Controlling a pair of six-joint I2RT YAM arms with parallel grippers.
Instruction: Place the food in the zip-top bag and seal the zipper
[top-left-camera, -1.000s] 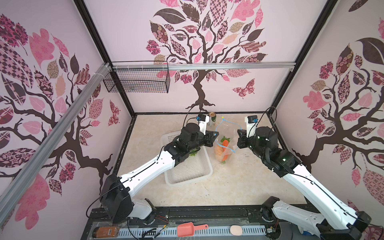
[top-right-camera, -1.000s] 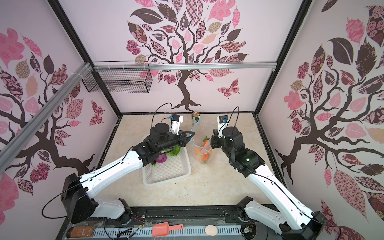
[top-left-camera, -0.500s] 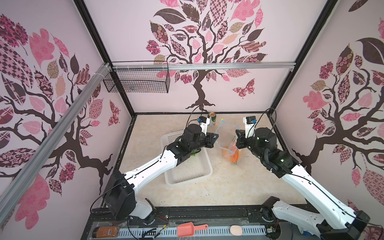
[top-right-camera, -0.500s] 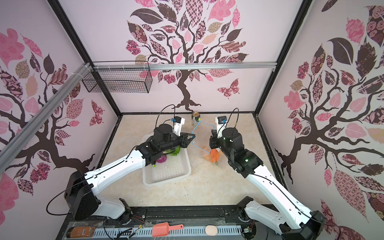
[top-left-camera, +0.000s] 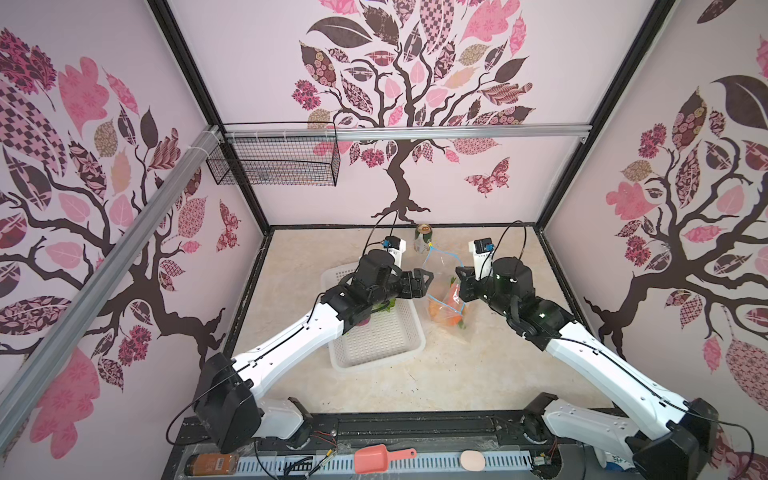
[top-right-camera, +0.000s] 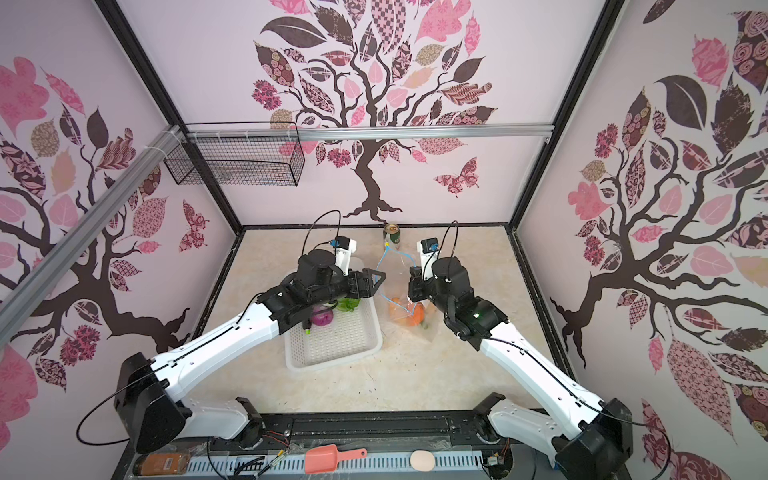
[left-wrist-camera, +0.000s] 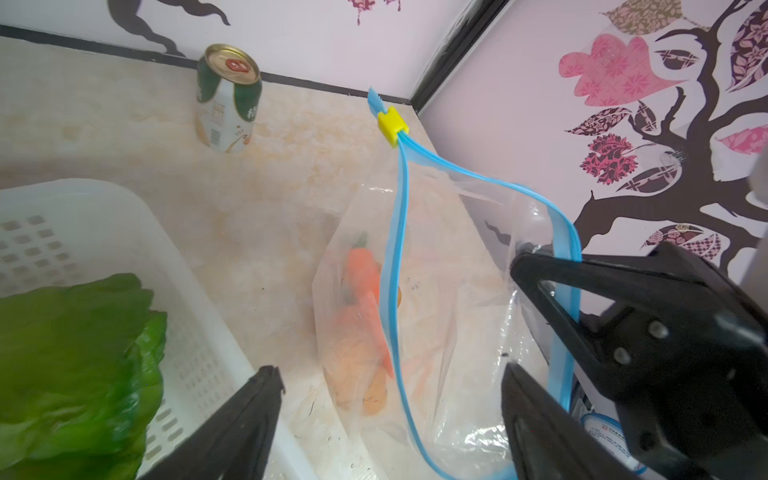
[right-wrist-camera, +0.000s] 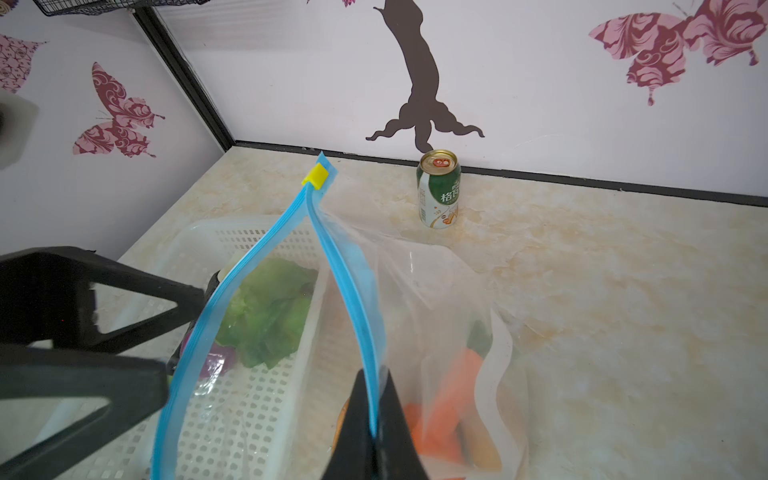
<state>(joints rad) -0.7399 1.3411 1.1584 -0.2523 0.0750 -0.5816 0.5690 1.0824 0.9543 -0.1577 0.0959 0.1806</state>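
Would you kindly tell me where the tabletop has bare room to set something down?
The widest bare patch of the table lies to the right of the zip-top bag, towards the front right. A second runs from the basket to the left-hand wall. Crowded: the gap between basket and zip-top bag, where left arm and right arm meet, with the can behind.

Thin, clear plastic, glossy and crinkled, was noted for the zip-top bag (left-wrist-camera: 449, 291). The zipper (left-wrist-camera: 401, 216) was seen as smooth light-blue plastic, and its slider (left-wrist-camera: 392, 124) as hard yellow plastic. The lettuce (left-wrist-camera: 75, 353) was logged as shiny wrinkled green plastic and the carrot (left-wrist-camera: 363, 270) as matt orange. The basket (left-wrist-camera: 104, 208) was marked as white perforated plastic, the can (left-wrist-camera: 226, 112) as glossy printed metal, and the tabletop (right-wrist-camera: 623, 291) as smooth with a marble look.
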